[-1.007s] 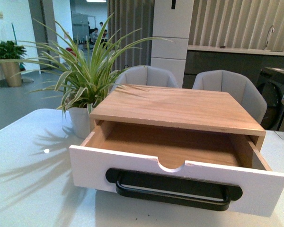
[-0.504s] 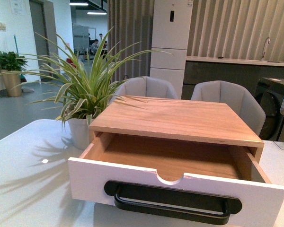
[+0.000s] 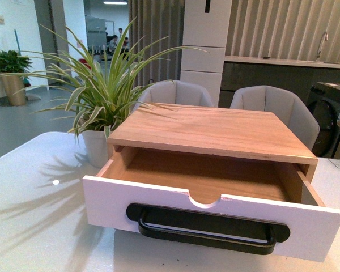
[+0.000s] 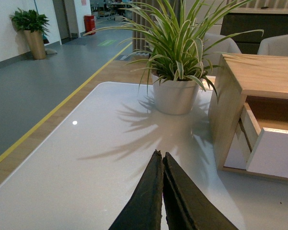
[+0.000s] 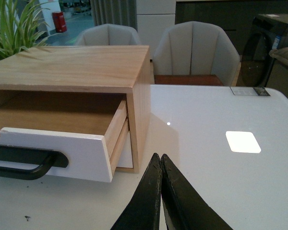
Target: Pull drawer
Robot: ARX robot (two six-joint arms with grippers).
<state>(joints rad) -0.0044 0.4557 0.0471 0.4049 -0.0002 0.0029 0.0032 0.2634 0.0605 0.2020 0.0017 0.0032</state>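
Note:
The drawer [image 3: 113, 207] stands pulled well out of a light wood cabinet [image 3: 215, 130] on the white table. Its white front carries a long black bar handle [image 3: 207, 231] under a half-round notch, and the wood inside looks bare. Neither arm shows in the front view. My left gripper [image 4: 160, 155] is shut with nothing in it, hovering over the table off the cabinet's left side, apart from the drawer [image 4: 277, 154]. Off the right side my right gripper [image 5: 159, 156] is shut and empty, close to the drawer's [image 5: 57, 149] corner without touching it.
A spider plant in a white pot [image 3: 95, 146] stands on the table [image 3: 28, 215] beside the cabinet's left side. Two grey chairs [image 3: 277, 107] sit behind the table. A white square of light [image 5: 243, 142] lies on the tabletop to the right.
The front view shifted slightly up and back down between frames. The drawer stays pulled out by the same amount.

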